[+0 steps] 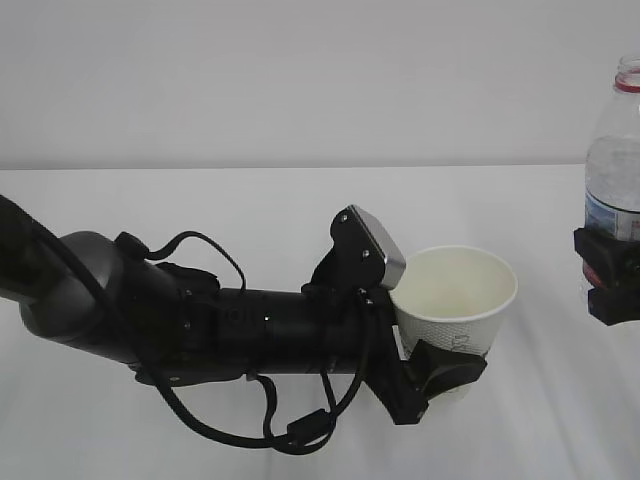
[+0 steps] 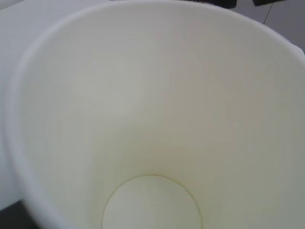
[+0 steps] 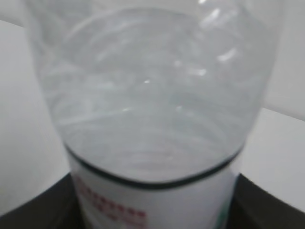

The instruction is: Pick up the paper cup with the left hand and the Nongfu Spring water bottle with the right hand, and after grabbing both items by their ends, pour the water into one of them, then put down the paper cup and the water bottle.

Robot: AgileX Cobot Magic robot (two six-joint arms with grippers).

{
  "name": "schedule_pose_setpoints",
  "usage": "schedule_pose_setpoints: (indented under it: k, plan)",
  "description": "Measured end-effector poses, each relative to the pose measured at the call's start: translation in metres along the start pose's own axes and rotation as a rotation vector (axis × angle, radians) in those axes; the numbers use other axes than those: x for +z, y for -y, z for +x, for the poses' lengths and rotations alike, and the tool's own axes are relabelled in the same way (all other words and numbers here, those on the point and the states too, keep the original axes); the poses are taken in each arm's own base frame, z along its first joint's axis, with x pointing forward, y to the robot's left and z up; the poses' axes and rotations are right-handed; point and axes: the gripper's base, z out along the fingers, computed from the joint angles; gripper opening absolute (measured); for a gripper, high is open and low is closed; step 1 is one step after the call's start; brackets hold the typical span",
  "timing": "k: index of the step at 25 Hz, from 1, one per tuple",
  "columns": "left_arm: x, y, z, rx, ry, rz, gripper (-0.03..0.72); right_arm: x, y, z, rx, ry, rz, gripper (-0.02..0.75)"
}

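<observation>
My left gripper (image 1: 437, 362) is shut on the paper cup (image 1: 462, 300), clamping its lower part from the left. The cup stands roughly upright with its mouth open upward. The left wrist view looks straight into the paper cup (image 2: 152, 109): pale inside, round bottom showing, and I cannot tell whether water lies there. At the right edge my right gripper (image 1: 611, 276) is shut on the Nongfu Spring water bottle (image 1: 616, 170), which is upright, uncapped, with a red neck ring. The bottle (image 3: 152, 95) fills the right wrist view, its label between dark fingers (image 3: 33, 212).
A white table (image 1: 250, 210) runs back to a plain white wall. The left arm (image 1: 150, 310) lies across the left half, and its black cable (image 1: 290, 432) loops below it. An open gap separates cup and bottle.
</observation>
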Motion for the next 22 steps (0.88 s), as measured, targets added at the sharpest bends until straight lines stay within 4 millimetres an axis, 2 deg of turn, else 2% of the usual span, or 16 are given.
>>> schedule_pose_setpoints:
  k: [11,22]
  plan:
    - [-0.0001,0.0014,0.0028,0.005,-0.031,0.015,0.552,-0.0004,0.003,-0.0012,-0.065,0.018,0.036,0.44]
    - [0.0005,0.0033,0.0031,0.007,-0.034,0.024,0.552,-0.0005,0.0035,-0.0026,-0.289,0.028,0.045,0.44]
